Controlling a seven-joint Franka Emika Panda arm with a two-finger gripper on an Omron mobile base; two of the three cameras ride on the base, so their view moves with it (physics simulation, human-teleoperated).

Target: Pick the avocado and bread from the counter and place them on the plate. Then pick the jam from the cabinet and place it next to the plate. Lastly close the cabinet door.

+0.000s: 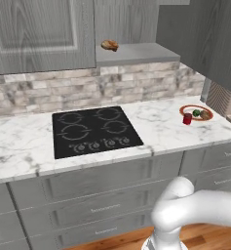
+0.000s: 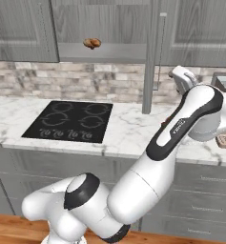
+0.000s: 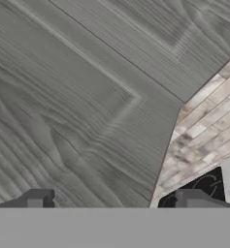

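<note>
Right base view is showing the arm (image 2: pixel 181 128) reaching up and right toward the cabinet door (image 2: pixel 150 57). Hand view is showing the end effector (image 3: pixel 116 199) standing wide, empty, facing that door. One plate (image 1: pixel 204 117) is sitting on the bench (image 1: pixel 156 122), one jam (image 1: pixel 187 118) touching its rim, one pastry (image 1: pixel 109 45) lying on the shelf.

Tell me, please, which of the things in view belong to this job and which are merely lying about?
Belonging to the job:
plate, on the counter
avocado and bread, on the plate
jam, beside the plate
cabinet door, open
gripper, open, facing the door panel

Lying about:
pastry on the cabinet shelf
cooktop
</note>
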